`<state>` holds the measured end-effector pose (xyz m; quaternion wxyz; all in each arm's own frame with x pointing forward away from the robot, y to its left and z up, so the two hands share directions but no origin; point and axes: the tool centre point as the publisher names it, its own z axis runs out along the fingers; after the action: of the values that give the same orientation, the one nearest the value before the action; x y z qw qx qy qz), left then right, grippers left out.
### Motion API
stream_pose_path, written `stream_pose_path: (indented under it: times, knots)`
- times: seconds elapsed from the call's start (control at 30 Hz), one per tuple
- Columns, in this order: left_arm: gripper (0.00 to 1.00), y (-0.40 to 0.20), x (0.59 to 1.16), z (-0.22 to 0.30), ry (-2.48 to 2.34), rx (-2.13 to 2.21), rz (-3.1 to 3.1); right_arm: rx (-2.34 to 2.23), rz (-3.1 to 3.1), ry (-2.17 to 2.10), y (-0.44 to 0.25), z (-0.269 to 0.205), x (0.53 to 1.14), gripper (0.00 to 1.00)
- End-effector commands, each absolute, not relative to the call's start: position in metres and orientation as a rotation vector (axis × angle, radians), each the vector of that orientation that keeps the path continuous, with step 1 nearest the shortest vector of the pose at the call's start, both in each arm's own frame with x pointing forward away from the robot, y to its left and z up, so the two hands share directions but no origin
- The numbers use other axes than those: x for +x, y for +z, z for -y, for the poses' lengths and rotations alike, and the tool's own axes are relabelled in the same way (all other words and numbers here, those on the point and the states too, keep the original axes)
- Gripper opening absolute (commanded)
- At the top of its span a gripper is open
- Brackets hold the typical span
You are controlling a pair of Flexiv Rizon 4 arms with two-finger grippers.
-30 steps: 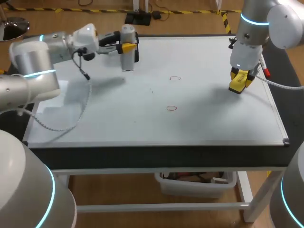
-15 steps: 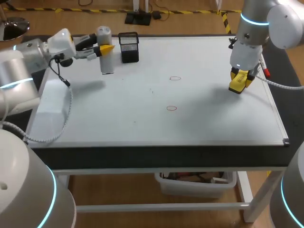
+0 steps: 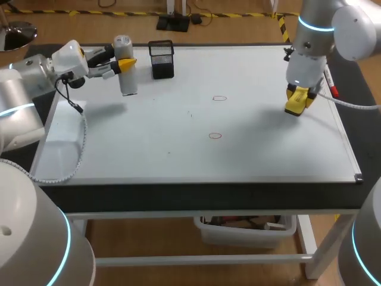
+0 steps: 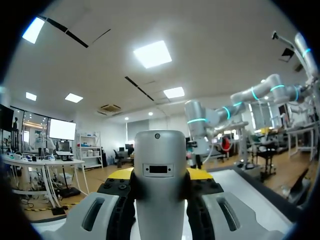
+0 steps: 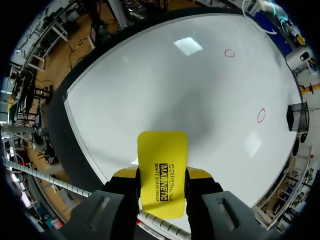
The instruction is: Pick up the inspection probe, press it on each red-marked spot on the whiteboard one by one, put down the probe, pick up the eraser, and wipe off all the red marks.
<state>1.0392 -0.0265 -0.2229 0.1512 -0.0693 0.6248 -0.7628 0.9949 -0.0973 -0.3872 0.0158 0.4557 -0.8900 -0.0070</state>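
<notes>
Yellow fingertips of the left gripper (image 3: 124, 63) are closed from two sides on the inspection probe (image 3: 127, 83), a grey-white cylinder held upright over the upper left of the whiteboard (image 3: 178, 155); the left wrist view shows the probe filling the gap between the two fingers. Just right of it in the head view stands a black mesh holder (image 3: 161, 59), apart from the probe. At the upper right of the frame the right gripper (image 3: 296, 106) points down near the board's right edge, its fingers clamped on the flat sides of the yellow eraser (image 5: 162, 172); whether the eraser touches the board I cannot tell. Two small red rings lie near the middle of the board, one (image 3: 219, 98) above the other (image 3: 215, 136).
</notes>
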Motion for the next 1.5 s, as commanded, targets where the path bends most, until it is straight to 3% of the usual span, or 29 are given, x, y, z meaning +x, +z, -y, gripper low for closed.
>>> stream_pose_path:
  times: [0.03, 0.77, 1.17, 1.5]
  knots:
    - [0.00, -0.223, 1.039, 0.027, -2.192, -0.197, -1.788, 1.482, 2.690, 0.035, -0.383, 0.066, 1.017, 0.00]
    - [0.00, -0.223, 1.039, 0.027, -2.192, -0.197, -1.788, 2.008, 2.292, 0.077, -0.401, -0.118, 1.082, 0.00]
    - [0.00, -0.223, 1.039, 0.027, -2.192, -0.197, -1.788, 2.069, 2.212, 0.075, -0.421, -0.147, 1.075, 0.00]
    - [0.00, -0.223, 1.039, 0.027, -2.192, -0.197, -1.788, 2.059, 2.200, 0.057, -0.433, -0.142, 1.078, 0.00]
